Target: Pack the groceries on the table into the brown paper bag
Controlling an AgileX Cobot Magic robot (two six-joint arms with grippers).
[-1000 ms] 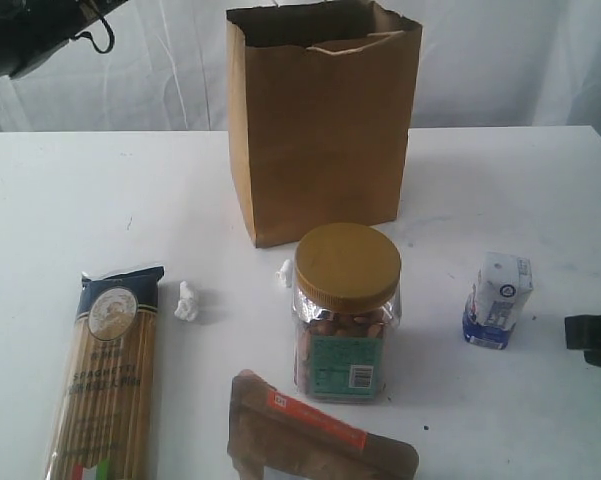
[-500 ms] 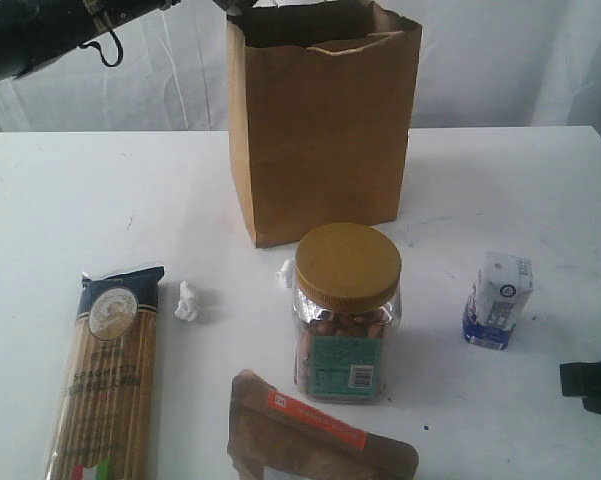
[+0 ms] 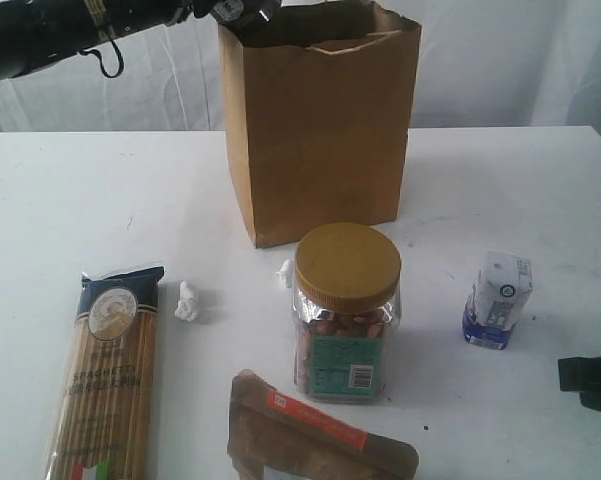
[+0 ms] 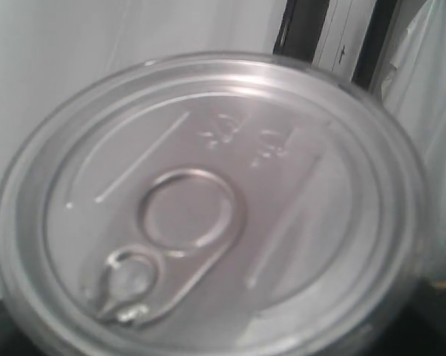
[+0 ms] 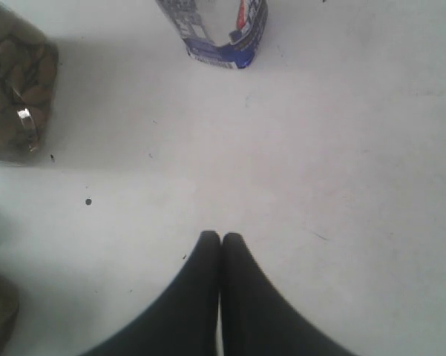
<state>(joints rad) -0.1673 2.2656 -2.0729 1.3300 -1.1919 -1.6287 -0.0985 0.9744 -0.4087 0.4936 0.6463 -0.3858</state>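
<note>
Exterior, left arm: your left arm [image 3: 50, 30] comes in from the upper left, raised high above the table [image 3: 80, 200]
Exterior, left tool: the left gripper [image 3: 235, 10] sits at the top left corner of the brown paper bag [image 3: 320, 140], right at its rim (you cannot tell whether it touches the paper)
Exterior, right tool: only the dark tip of the right gripper [image 3: 572, 373] shows at the right edge, low over the table, near the small white-blue carton [image 3: 498, 300] but apart from it
Exterior, groceries: the gold-lidded clear nut jar [image 3: 347, 310] stands in front of the bag, with the carton upright to its right; the spaghetti packet [image 3: 108, 370] lies flat at front left, and the orange-labelled brown pouch [image 3: 320, 440] lies just in front of the nut jar
Exterior, open room: wide white stretches of table lie on both sides of the bag; two small white scraps [image 3: 187, 300] lie between packet and nut jar
Exterior, room: a white curtain [image 3: 500, 60] hangs behind
Left wrist, tool: the dark pull-tab jar [image 4: 208, 208] fills the view, silver lid and ring tab facing you, carried off the table in widely spread jaws; the fingers are hidden
Left wrist, room: curtain and a dark door frame [image 4: 304, 30] lie beyond
Right wrist, tool: the fingers are pressed together with nothing between them
Right wrist, edges: the carton lies ahead of the tips and the nut jar off to one side, both well apart
Right wrist, surface: white, with specks and faint scuffs
</note>
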